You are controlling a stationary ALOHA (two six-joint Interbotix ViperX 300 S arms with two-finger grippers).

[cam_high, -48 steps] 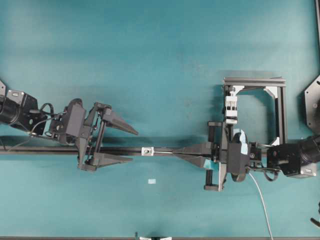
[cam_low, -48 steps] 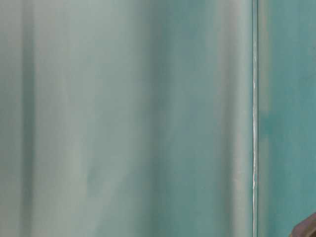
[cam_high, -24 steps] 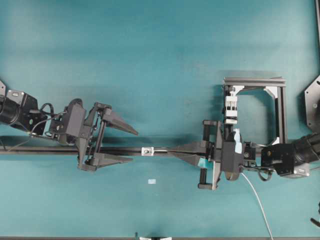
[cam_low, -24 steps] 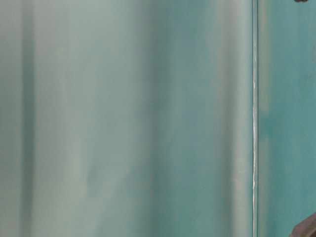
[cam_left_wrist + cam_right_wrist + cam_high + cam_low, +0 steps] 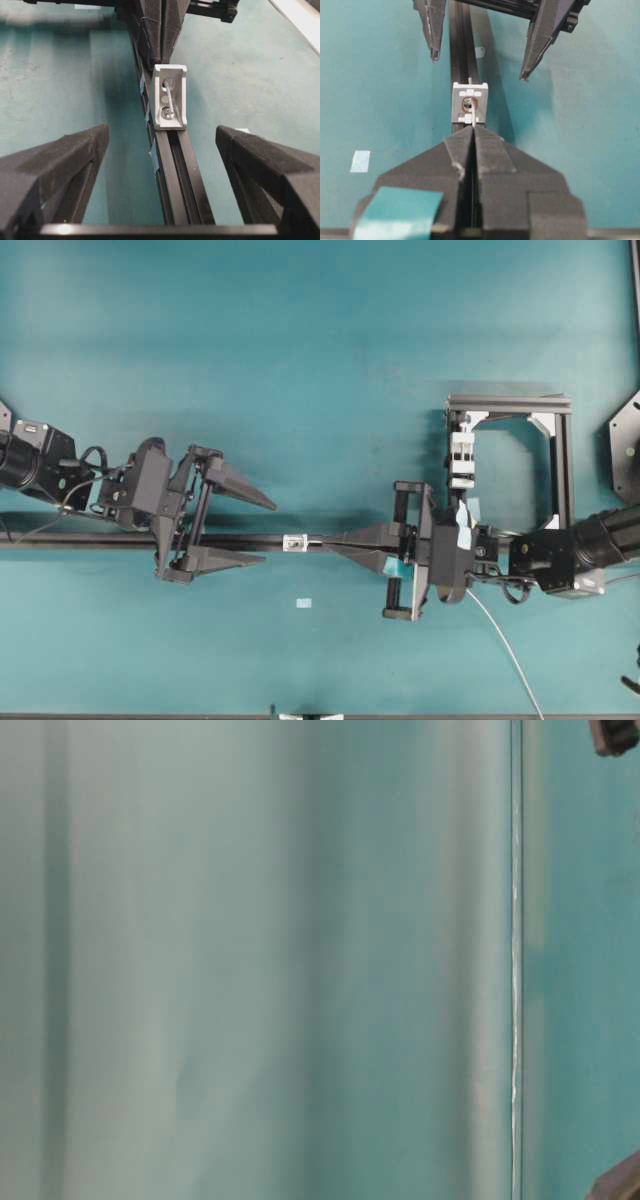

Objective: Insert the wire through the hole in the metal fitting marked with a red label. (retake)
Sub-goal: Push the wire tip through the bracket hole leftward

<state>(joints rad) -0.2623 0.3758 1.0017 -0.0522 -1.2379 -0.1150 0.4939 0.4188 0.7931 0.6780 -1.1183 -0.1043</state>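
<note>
The small silvery metal fitting point(image 5: 294, 541) sits on a black rail point(image 5: 100, 540). My right gripper point(image 5: 325, 541) is shut on the thin pale wire point(image 5: 473, 116), its tips almost touching the fitting point(image 5: 470, 104). The wire enters the red-ringed hole point(image 5: 470, 105). In the left wrist view the wire point(image 5: 170, 100) comes out of the hole point(image 5: 168, 84) on the fitting's point(image 5: 170, 97) near side. The rest of the wire point(image 5: 505, 645) trails off in front of the right arm. My left gripper point(image 5: 270, 532) is open, with one finger on each side of the rail point(image 5: 182, 165), left of the fitting.
A black frame point(image 5: 562, 460) holding a white clamp block point(image 5: 461, 455) stands behind the right arm. A pale tape square point(image 5: 304, 603) lies on the teal table in front of the rail. The table-level view shows mostly blurred teal.
My right gripper has slid left along the rail toward the fitting, carrying the wire with it. The left arm has not moved.
</note>
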